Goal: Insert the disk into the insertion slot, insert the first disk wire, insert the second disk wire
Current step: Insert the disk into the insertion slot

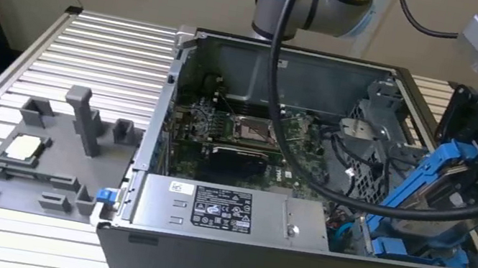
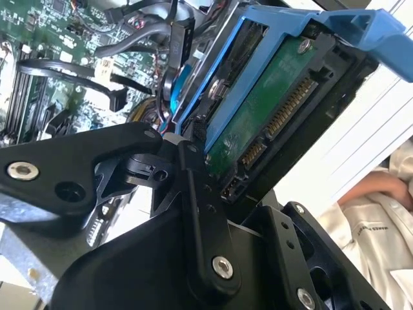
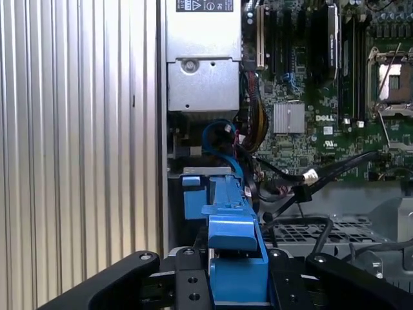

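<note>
The disk (image 1: 426, 191), in its bright blue carrier, hangs tilted steeply over the case's near corner at the exterior view's right. My gripper (image 1: 465, 175) is shut on it. In the second wrist view the disk's green circuit board (image 2: 268, 119) and connector pins face the camera, with a black finger (image 2: 197, 194) pressed against the carrier's edge. In the first wrist view the carrier (image 3: 233, 242) stands edge-on between my fingers. Its lower end points into the insertion slot (image 3: 193, 194) with blue tabs (image 1: 419, 251). Loose black cables with connectors (image 3: 302, 184) lie beside the slot.
A grey power-supply box (image 1: 217, 207) sits along the case's front wall next to the slot. The green motherboard (image 1: 239, 134) and a perforated metal cage (image 1: 369, 141) lie behind. A grey fixture (image 1: 52, 146) stands on the slatted table. A person's pale sleeve (image 2: 381, 213) is nearby.
</note>
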### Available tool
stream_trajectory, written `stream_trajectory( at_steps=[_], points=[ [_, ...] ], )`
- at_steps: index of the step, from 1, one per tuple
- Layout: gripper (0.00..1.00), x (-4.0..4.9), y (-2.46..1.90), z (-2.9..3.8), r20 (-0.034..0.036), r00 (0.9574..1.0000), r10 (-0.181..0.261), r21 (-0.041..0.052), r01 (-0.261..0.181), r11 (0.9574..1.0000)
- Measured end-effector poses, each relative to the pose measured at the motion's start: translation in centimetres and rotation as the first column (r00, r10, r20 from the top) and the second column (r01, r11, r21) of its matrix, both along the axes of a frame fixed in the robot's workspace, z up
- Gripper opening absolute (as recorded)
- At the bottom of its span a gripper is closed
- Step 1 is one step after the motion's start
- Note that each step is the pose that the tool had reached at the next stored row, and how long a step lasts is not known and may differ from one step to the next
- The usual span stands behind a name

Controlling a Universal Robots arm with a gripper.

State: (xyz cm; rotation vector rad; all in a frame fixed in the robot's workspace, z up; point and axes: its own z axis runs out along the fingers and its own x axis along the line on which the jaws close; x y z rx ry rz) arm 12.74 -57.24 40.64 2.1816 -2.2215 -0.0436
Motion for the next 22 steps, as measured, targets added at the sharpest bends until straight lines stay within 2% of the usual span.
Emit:
stream_trajectory(
  at_steps=[16,22],
  points=[
    [0.33,0.02,0.33,-2.89,0.0000,1.0000,0.000,0.0024,0.000,1.0000],
    [0.33,0.02,0.33,-2.93,0.0000,1.0000,0.000,0.0025,0.000,1.0000]
  ],
)
